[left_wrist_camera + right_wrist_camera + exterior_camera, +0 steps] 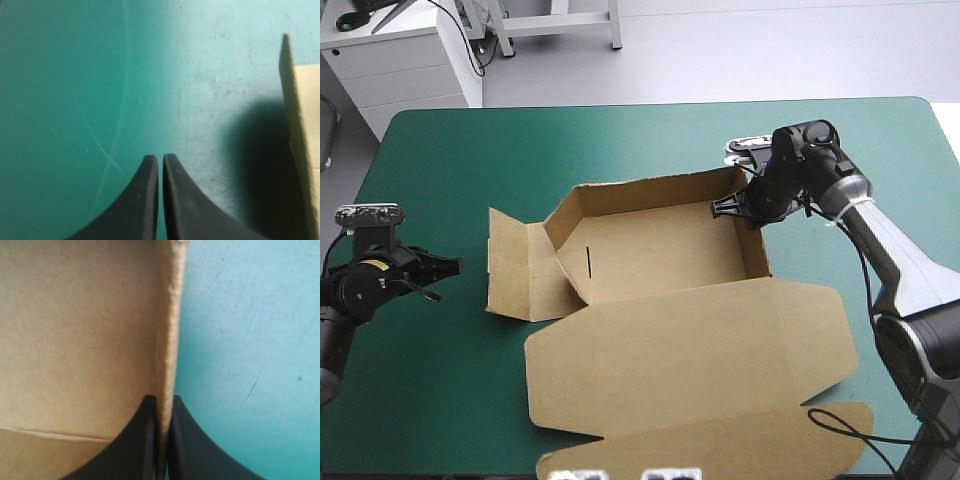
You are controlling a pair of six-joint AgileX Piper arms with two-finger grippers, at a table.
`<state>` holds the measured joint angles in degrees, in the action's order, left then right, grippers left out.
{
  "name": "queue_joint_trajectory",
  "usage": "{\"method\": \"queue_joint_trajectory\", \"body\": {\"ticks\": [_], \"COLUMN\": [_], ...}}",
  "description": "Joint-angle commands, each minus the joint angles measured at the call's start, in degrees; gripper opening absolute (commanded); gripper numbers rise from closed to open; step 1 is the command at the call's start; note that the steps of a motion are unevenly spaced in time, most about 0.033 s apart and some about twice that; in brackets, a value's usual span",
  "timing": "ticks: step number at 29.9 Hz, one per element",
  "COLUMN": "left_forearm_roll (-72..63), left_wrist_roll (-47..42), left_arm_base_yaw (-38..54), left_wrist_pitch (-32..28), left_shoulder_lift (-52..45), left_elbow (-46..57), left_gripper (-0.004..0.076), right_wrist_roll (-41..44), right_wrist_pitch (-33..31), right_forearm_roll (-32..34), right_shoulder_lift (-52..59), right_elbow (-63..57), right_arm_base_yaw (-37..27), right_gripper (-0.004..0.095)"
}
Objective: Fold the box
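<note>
I logged: right gripper (723,208) pinching the box (660,255) by its right wall; left gripper (457,265) pressed together, left of the box

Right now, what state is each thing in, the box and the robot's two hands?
box: open tray, far and right walls raised, lid lying flat.
right hand: shut on the box's right wall.
left hand: shut, empty, over the cover left of the box.
</note>
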<state>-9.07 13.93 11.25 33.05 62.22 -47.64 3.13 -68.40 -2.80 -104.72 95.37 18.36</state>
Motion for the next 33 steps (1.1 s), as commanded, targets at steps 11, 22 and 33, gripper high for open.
{"method": "queue_joint_trajectory", "body": {"ticks": [11,22,33], "left_forearm_roll": [-2.27,-2.16,-2.27], "left_wrist_roll": [-0.17,-0.17,-1.01], "left_arm_base_yaw": [0.01,0.01,0.01], "left_wrist_pitch": [-3.47,-2.19,-1.79], "left_shoulder_lift": [-0.92,-0.92,-0.92], "left_elbow": [-1.57,-1.57,-1.57], "left_gripper": [0.0012,0.0012,0.0009], "right_wrist_roll": [-1.70,-1.12,-1.51], "right_wrist_pitch": [-3.10,-3.21,0.42], "right_forearm_roll": [-6.23,-9.41,-9.99], "right_shoulder_lift": [-1.61,7.19,10.62], "right_elbow": [3.39,-0.95,-9.40], "right_arm_base_yaw": [-4.67,-4.02,-3.92], "right_gripper": [0.0635,0.0721,0.0715]}}
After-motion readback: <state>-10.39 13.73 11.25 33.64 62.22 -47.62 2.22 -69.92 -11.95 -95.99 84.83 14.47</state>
